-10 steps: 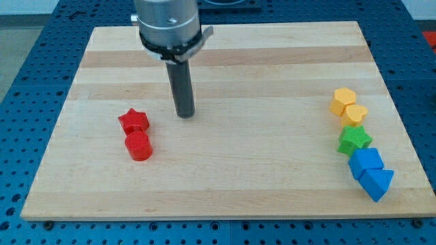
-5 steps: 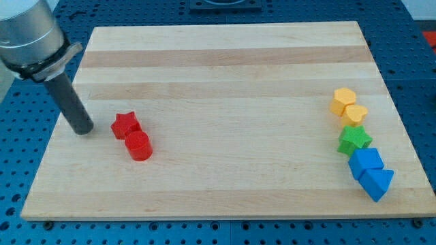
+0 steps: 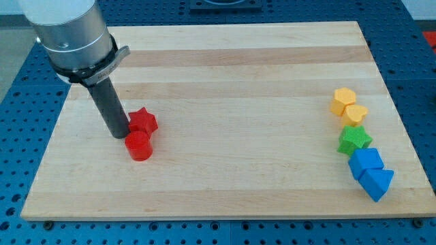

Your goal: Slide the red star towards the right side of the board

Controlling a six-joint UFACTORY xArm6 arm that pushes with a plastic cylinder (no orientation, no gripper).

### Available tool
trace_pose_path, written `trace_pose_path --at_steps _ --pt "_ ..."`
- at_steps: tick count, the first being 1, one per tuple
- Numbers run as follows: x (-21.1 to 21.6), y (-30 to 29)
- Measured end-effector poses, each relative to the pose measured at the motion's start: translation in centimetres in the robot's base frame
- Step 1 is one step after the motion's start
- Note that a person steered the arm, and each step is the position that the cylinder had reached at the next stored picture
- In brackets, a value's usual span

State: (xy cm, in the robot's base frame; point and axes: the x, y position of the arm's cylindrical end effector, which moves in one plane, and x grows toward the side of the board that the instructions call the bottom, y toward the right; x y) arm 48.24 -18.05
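The red star [image 3: 144, 121] lies on the wooden board [image 3: 225, 82] in the view's left half. My tip [image 3: 119, 133] touches the star's left side. A red cylinder [image 3: 138, 146] stands just below the star, touching it, and just right of my tip.
At the view's right edge a column of blocks runs downward: a yellow hexagon [image 3: 343, 101], a yellow heart [image 3: 355, 114], a green star [image 3: 354, 140], a blue block [image 3: 366, 161] and a blue triangle [image 3: 377, 182].
My tip swung from the board's middle to the far left, then came right against the star. The star shifted left, then right and slightly up. The red cylinder stayed.
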Motion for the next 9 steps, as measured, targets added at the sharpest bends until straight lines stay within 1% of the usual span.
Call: trace_pose_path --at_steps 1,2,4,5,6,7,8,9 --pt "-0.9 4.9" --pt "-4.0 14.1" --pt "-4.0 14.5" --pt "-4.0 23.4" --pt "-4.1 26.2" --pt "-4.1 26.2" --pt "-6.4 30.3" --pt "-6.9 31.0"
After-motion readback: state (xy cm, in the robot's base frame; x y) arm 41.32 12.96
